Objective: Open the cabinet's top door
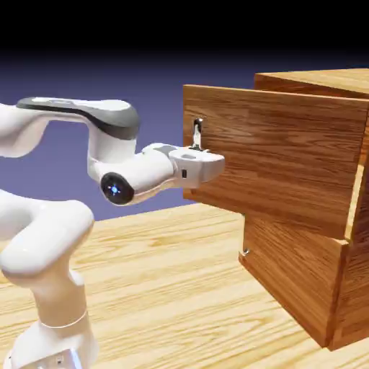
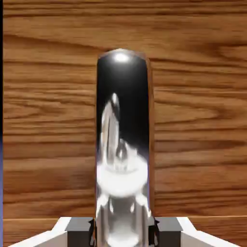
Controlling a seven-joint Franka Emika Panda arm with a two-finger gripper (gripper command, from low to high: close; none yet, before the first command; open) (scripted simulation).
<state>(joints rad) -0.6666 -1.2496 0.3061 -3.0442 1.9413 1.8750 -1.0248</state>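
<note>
My gripper (image 1: pixel 197 141) is clamped on the small silver handle (image 1: pixel 197 132) of the top door (image 1: pixel 277 155), near that panel's left edge in the exterior view. The top door stands pulled out toward me, its front well forward of the lower panel (image 1: pixel 288 277) of the cabinet (image 1: pixel 317 81), which sits on the wooden table (image 1: pixel 166 288). In the hand view, the shiny handle (image 2: pixel 123 144) rises between my two fingertips (image 2: pixel 79 231), which press against it on either side, with the door's (image 2: pixel 193 120) reddish-brown wood grain filling the background behind it.
</note>
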